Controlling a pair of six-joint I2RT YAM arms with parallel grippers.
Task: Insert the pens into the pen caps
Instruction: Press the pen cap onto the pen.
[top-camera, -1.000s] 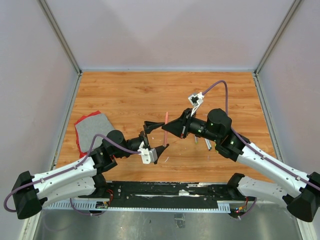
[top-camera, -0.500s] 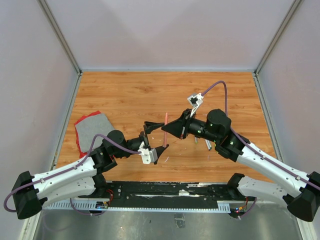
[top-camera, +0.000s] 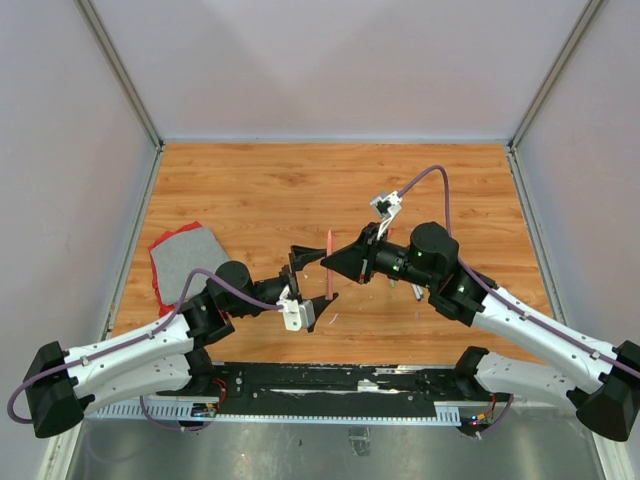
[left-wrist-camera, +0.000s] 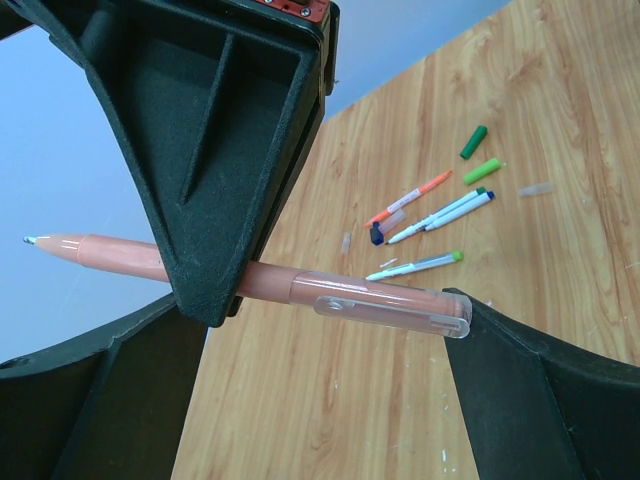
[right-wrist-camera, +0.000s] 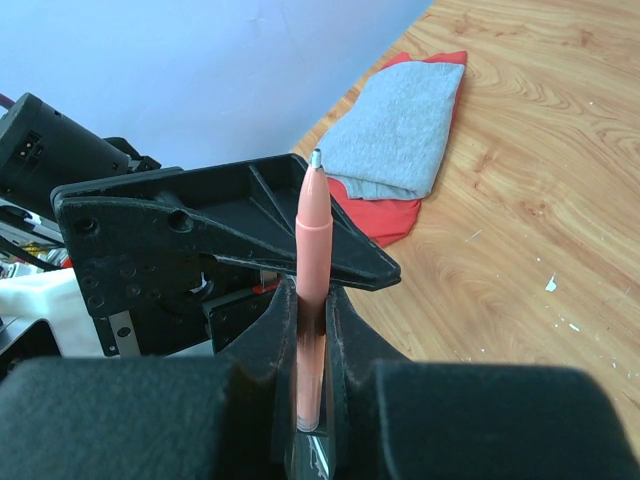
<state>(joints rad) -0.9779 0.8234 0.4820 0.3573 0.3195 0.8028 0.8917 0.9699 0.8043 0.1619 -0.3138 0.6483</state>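
Wooden table (top-camera: 240, 190), grey walls. Your right gripper (top-camera: 334, 262) is pinched tight on a salmon pen (left-wrist-camera: 270, 282), held in the air over the table's middle. The writing tip is bare, and a clear clipped cap (left-wrist-camera: 395, 305) sits on the other end. Your left gripper (top-camera: 322, 276) is spread wide with a finger on each side of that pen. The cap end is just beside one finger; contact unclear. Loose pens (left-wrist-camera: 445, 212) and green caps (left-wrist-camera: 482, 170) lie right of centre under your right arm. Grey cloth (top-camera: 185, 255) at left edge.
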